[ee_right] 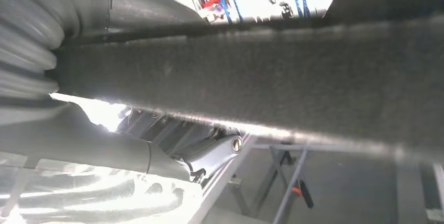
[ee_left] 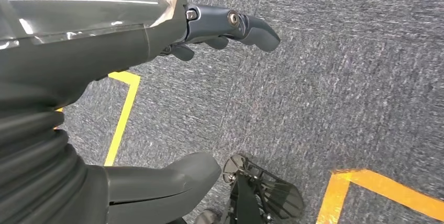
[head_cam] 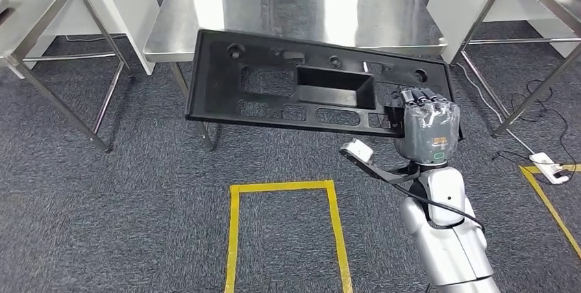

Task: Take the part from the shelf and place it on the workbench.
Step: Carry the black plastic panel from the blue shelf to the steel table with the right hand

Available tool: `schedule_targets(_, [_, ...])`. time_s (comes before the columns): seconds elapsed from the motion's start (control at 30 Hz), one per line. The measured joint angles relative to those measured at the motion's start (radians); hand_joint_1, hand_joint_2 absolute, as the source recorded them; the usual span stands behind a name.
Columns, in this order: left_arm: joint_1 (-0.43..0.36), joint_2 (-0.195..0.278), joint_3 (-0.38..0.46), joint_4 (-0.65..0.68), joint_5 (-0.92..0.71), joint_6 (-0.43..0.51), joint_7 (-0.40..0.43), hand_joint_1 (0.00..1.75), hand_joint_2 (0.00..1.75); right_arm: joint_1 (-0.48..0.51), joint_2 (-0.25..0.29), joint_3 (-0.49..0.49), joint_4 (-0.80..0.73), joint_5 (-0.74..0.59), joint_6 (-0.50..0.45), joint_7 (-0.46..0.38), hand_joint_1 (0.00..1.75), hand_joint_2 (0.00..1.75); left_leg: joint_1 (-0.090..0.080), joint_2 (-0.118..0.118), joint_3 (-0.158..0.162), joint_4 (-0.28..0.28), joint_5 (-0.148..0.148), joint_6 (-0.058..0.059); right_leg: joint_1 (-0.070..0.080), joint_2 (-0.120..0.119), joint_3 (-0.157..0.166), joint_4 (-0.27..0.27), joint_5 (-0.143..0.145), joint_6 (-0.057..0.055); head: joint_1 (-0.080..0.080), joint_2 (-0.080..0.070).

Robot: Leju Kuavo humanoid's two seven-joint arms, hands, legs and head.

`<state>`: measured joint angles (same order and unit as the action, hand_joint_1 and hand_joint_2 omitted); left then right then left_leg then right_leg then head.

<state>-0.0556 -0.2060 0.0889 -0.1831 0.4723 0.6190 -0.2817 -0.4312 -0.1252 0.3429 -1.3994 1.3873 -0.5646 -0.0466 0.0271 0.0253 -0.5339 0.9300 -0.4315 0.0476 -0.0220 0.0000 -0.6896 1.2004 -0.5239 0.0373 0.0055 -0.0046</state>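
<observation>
Above a grey carpeted floor [head_cam: 137,197], in front of the steel workbench [head_cam: 288,12], we held the long black part [head_cam: 274,84] out flat by one end. Our right hand [head_cam: 428,129] gripped the panel's right edge, fingers curled over the top, so the rest of it hung unsupported toward the left and sagged slightly away from the grasp. From the right wrist, the part's dark underside [ee_right: 262,72] crossed close over the thumb [ee_right: 131,153], which pressed up from beneath to clamp it.

The far long edge of the part overlapped the workbench's near rim in the head view; we could not tell whether it was touching the steel or only hanging before it. We judged the carry nearly over and the set-down still to come.

Our left hand [ee_left: 157,30] hung low over the carpet near a yellow floor line [ee_left: 123,114], holding nothing, its fingers open rather than curled; it took no share of the load.

A one-ended grip on so long a panel risked it tipping during placement.
</observation>
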Motion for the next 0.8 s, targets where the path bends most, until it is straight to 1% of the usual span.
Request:
schedule_targets(0.03, [0.000, -0.001, 0.000, 0.000, 0.000, 0.000, 0.001, 0.00, 1.75, 0.002, 0.000, 0.000, 0.000, 0.000, 0.000, 0.000, 1.75, 1.75, 0.003, 0.000, 0.001, 0.001, -0.003, -0.004, -0.006, 0.000, -0.024, 0.039, -0.008, 0.008, 0.002, 0.000])
schedule_targets(0.07, [0.001, -0.001, 0.000, 0.000, 0.000, 0.000, 0.002, 0.00, 1.75, 0.003, 0.000, 0.000, 0.001, 0.000, 0.000, 0.000, 1.75, 1.75, 0.007, 0.000, 0.004, 0.003, -0.007, -0.011, -0.013, -0.001, -0.030, 0.041, 0.001, 0.021, 0.003, 0.000])
schedule_targets(0.1, [0.002, -0.001, 0.000, 0.000, 0.000, 0.000, 0.004, 0.00, 1.75, 0.003, 0.000, 0.000, 0.002, 0.000, 0.000, 0.000, 1.75, 1.75, 0.014, 0.000, 0.006, 0.009, -0.013, -0.020, -0.021, -0.002, -0.013, 0.000, 0.025, 0.038, 0.004, 0.000])
schedule_targets(0.13, [0.003, -0.002, 0.000, 0.000, 0.000, 0.001, 0.005, 0.00, 1.75, 0.003, 0.000, 0.000, 0.002, 0.001, 0.000, 0.000, 1.75, 1.75, 0.021, 0.000, 0.008, 0.019, -0.022, -0.032, -0.030, -0.007, 0.021, -0.072, 0.056, 0.057, 0.006, 0.000])
schedule_targets(0.17, [0.003, 0.000, 0.000, 0.000, 0.000, 0.002, 0.006, 0.00, 1.75, 0.002, 0.000, 0.000, 0.003, 0.001, 0.000, 0.000, 1.75, 1.75, 0.024, -0.001, 0.006, 0.032, -0.033, -0.046, -0.033, -0.010, 0.053, -0.129, 0.079, 0.070, 0.010, 0.000])
schedule_targets(0.2, [0.002, 0.001, 0.001, 0.000, 0.000, 0.003, 0.006, 0.00, 1.75, 0.002, 0.001, 0.001, 0.005, 0.000, 0.000, -0.001, 1.75, 1.75, 0.027, -0.001, 0.004, 0.046, -0.045, -0.059, -0.035, -0.011, 0.075, -0.171, 0.091, 0.070, 0.016, 0.000])
schedule_targets(0.23, [0.001, 0.003, 0.001, 0.000, 0.000, 0.005, 0.007, 0.00, 1.75, 0.003, 0.001, 0.001, 0.006, 0.000, 0.000, -0.001, 1.75, 1.75, 0.027, -0.001, 0.002, 0.056, -0.054, -0.069, -0.035, -0.010, 0.084, -0.185, 0.090, 0.061, 0.017, 0.000])
schedule_targets(0.27, [0.001, 0.004, 0.001, 0.000, 0.000, 0.007, 0.007, 0.00, 1.75, 0.004, 0.002, 0.001, 0.007, -0.001, -0.001, -0.001, 1.75, 1.75, 0.025, -0.002, 0.000, 0.060, -0.059, -0.074, -0.031, -0.006, 0.082, -0.175, 0.082, 0.045, 0.014, 0.000])
schedule_targets(0.3, [0.001, 0.003, 0.001, 0.000, 0.000, 0.008, 0.008, 0.00, 1.75, 0.005, 0.002, 0.001, 0.008, 0.000, -0.001, -0.001, 1.75, 1.75, 0.027, -0.002, 0.002, 0.063, -0.063, -0.077, -0.031, -0.002, 0.080, -0.171, 0.076, 0.029, 0.008, 0.000])
schedule_targets(0.33, [0.001, 0.003, 0.001, 0.000, 0.000, 0.009, 0.009, 0.00, 1.75, 0.006, 0.002, 0.001, 0.008, 0.000, -0.001, -0.001, 1.75, 1.75, 0.030, -0.002, 0.003, 0.064, -0.067, -0.079, -0.030, 0.001, 0.080, -0.166, 0.071, 0.019, -0.001, 0.000])
schedule_targets(0.37, [0.001, 0.002, 0.001, 0.000, 0.000, 0.009, 0.009, 0.00, 1.75, 0.005, 0.002, 0.001, 0.008, 0.001, -0.001, -0.001, 1.75, 1.75, 0.032, -0.002, -0.001, 0.078, -0.076, -0.080, -0.028, 0.004, 0.083, -0.164, 0.067, 0.011, -0.009, 0.000])
schedule_targets(0.4, [0.000, 0.002, 0.001, 0.000, 0.000, 0.009, 0.009, 0.00, 1.75, 0.004, 0.002, 0.001, 0.008, 0.001, -0.001, -0.001, 1.75, 1.75, 0.032, -0.004, -0.018, 0.113, -0.096, -0.079, -0.026, 0.007, 0.086, -0.163, 0.063, 0.003, -0.014, 0.000])
schedule_targets(0.43, [0.000, 0.002, 0.001, 0.000, 0.000, 0.009, 0.009, 0.00, 1.75, 0.004, 0.003, 0.001, 0.007, 0.001, -0.002, -0.002, 1.75, 1.75, 0.029, -0.008, -0.048, 0.172, -0.122, -0.076, -0.023, 0.008, 0.091, -0.164, 0.059, -0.004, -0.020, 0.000])
schedule_targets(0.47, [0.000, 0.002, 0.001, 0.000, 0.000, 0.009, 0.009, 0.00, 1.75, 0.003, 0.004, 0.001, 0.007, 0.001, -0.002, -0.002, 1.75, 1.75, 0.025, -0.010, -0.092, 0.247, -0.151, -0.070, -0.018, 0.009, 0.095, -0.164, 0.055, -0.010, -0.026, 0.000])
schedule_targets(0.5, [0.000, 0.002, 0.001, 0.000, 0.000, 0.009, 0.010, 0.00, 1.75, 0.003, 0.004, 0.001, 0.008, 0.001, -0.001, -0.002, 1.75, 1.75, 0.019, -0.012, -0.140, 0.321, -0.173, -0.064, -0.012, 0.011, 0.099, -0.165, 0.051, -0.017, -0.029, 0.000])
schedule_targets(0.53, [0.001, 0.002, 0.002, 0.000, 0.000, 0.009, 0.010, 0.00, 1.75, 0.003, 0.005, 0.001, 0.008, 0.001, -0.001, -0.002, 1.75, 1.75, 0.014, -0.013, -0.179, 0.373, -0.179, -0.056, -0.005, 0.013, 0.104, -0.165, 0.046, -0.023, -0.033, 0.000])
schedule_targets(0.57, [0.002, 0.002, 0.002, 0.000, 0.000, 0.009, 0.010, 0.00, 1.75, 0.003, 0.005, 0.001, 0.008, 0.001, -0.001, -0.002, 1.75, 1.75, 0.007, -0.015, -0.202, 0.389, -0.163, -0.045, 0.002, 0.016, 0.111, -0.165, 0.041, -0.029, -0.035, 0.000])
schedule_targets(0.6, [0.003, 0.002, 0.002, 0.000, 0.000, 0.009, 0.010, 0.00, 1.75, 0.003, 0.005, 0.002, 0.008, 0.001, -0.001, -0.002, 1.75, 1.75, -0.001, -0.017, -0.205, 0.362, -0.126, -0.030, 0.010, 0.019, 0.119, -0.165, 0.036, -0.034, -0.037, 0.000])
schedule_targets(0.63, [0.004, 0.002, 0.003, 0.000, 0.000, 0.009, 0.010, 0.00, 1.75, 0.003, 0.006, 0.002, 0.008, 0.001, -0.001, -0.002, 1.75, 1.75, -0.010, -0.021, -0.192, 0.306, -0.077, -0.011, 0.017, 0.022, 0.128, -0.166, 0.031, -0.038, -0.038, 0.000])
schedule_targets(0.67, [0.004, 0.003, 0.003, 0.000, 0.000, 0.010, 0.010, 0.00, 1.75, 0.003, 0.006, 0.002, 0.008, 0.001, -0.001, -0.002, 1.75, 1.75, -0.021, -0.027, -0.170, 0.240, -0.034, 0.011, 0.021, 0.024, 0.136, -0.167, 0.025, -0.041, -0.038, 0.000])
schedule_targets(0.7, [0.003, 0.005, 0.003, 0.000, 0.000, 0.010, 0.011, 0.00, 1.75, 0.002, 0.006, 0.002, 0.007, 0.001, -0.001, -0.002, 1.75, 1.75, -0.029, -0.030, -0.149, 0.182, -0.003, 0.030, 0.028, 0.027, 0.142, -0.168, 0.020, -0.041, -0.035, 0.000])
schedule_targets(0.73, [0.002, 0.006, 0.003, 0.000, -0.001, 0.011, 0.011, 0.00, 1.75, 0.001, 0.007, 0.002, 0.007, 0.001, -0.002, -0.001, 1.75, 1.75, -0.037, -0.033, -0.135, 0.147, 0.009, 0.042, 0.028, 0.029, 0.145, -0.170, 0.016, -0.039, -0.032, 0.000])
schedule_targets(0.77, [0.001, 0.007, 0.003, 0.000, -0.001, 0.012, 0.013, 0.00, 1.75, 0.001, 0.008, 0.002, 0.007, 0.002, -0.002, -0.001, 1.75, 1.75, -0.042, -0.034, -0.127, 0.131, 0.009, 0.049, 0.027, 0.031, 0.147, -0.172, 0.013, -0.036, -0.029, 0.000])
schedule_targets(0.8, [0.001, 0.006, 0.003, 0.000, -0.001, 0.013, 0.014, 0.00, 1.75, 0.001, 0.009, 0.002, 0.007, 0.002, -0.002, 0.000, 1.75, 1.75, -0.045, -0.032, -0.124, 0.123, 0.008, 0.049, 0.027, 0.032, 0.148, -0.176, 0.011, -0.032, -0.030, 0.000])
